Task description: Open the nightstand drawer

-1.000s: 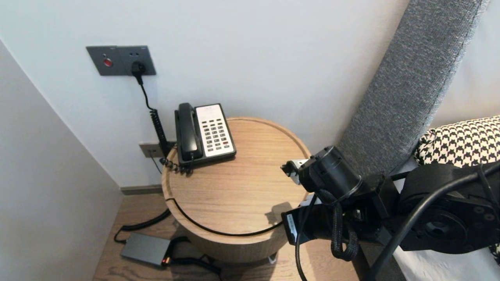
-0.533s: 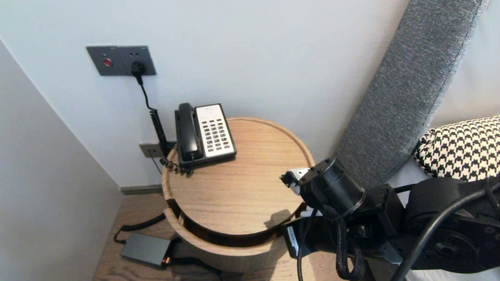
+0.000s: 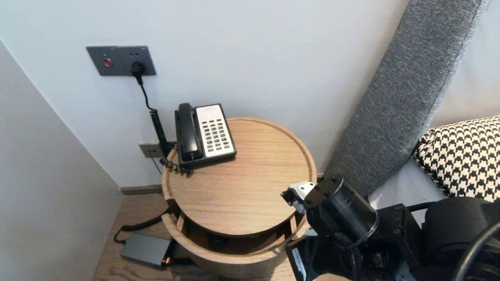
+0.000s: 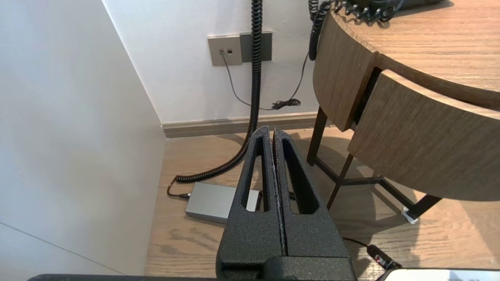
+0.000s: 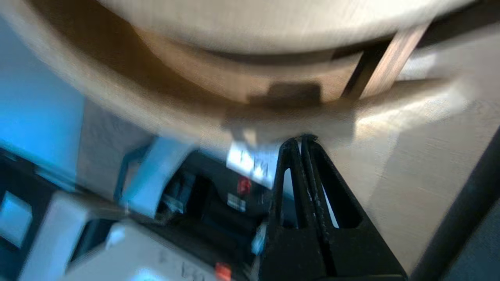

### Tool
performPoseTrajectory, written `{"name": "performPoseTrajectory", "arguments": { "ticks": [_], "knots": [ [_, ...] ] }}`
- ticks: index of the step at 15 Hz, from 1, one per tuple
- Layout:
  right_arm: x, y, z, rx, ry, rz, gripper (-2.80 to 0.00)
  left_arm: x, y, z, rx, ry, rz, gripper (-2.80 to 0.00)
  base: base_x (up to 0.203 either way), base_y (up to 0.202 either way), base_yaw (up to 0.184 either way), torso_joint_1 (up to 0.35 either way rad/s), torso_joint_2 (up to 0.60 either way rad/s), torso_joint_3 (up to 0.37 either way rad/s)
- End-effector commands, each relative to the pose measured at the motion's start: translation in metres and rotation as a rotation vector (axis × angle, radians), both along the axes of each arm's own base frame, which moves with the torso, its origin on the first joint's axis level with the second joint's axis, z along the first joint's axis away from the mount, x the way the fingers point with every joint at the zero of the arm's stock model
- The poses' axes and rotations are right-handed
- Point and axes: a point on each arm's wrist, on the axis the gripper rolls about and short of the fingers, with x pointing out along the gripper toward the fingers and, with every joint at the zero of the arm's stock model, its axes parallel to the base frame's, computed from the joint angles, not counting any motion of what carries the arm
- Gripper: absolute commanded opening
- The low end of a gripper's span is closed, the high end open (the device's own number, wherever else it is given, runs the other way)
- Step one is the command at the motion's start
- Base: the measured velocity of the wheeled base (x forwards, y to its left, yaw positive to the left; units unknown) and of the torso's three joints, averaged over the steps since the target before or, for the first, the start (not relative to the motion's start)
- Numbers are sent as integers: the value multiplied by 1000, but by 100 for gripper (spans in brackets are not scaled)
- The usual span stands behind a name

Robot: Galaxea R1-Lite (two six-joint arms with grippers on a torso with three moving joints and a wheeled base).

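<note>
Both pairs of jaws are pressed together. The right gripper (image 5: 301,139) sits close to the curved front of the drawer (image 3: 230,262), which stands partly out under the round desk (image 3: 242,187); blur hides any contact. The left gripper (image 4: 272,130) hangs parked above the floor (image 4: 187,238) beside the desk. A phone (image 3: 205,134) rests at the desk's back edge.
</note>
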Motion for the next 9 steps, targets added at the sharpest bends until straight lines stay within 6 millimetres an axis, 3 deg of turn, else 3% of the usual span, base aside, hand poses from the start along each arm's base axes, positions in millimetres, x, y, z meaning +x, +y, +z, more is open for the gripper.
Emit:
{"name": "performPoseTrajectory", "arguments": {
  "ticks": [1, 5, 9],
  "knots": [
    [-5, 2, 1, 5, -2, 15, -280, 1, 0, -3, 0, 10, 1, -280, 0, 0, 0, 0, 0, 0],
    [2, 4, 31, 103, -104, -7, -280, 1, 0, -3, 0, 10, 0, -280, 0, 0, 0, 0, 0, 0],
    [9, 12, 31, 106, -108, -9, -280, 1, 0, -3, 0, 10, 0, -280, 0, 0, 0, 0, 0, 0]
  ]
}}
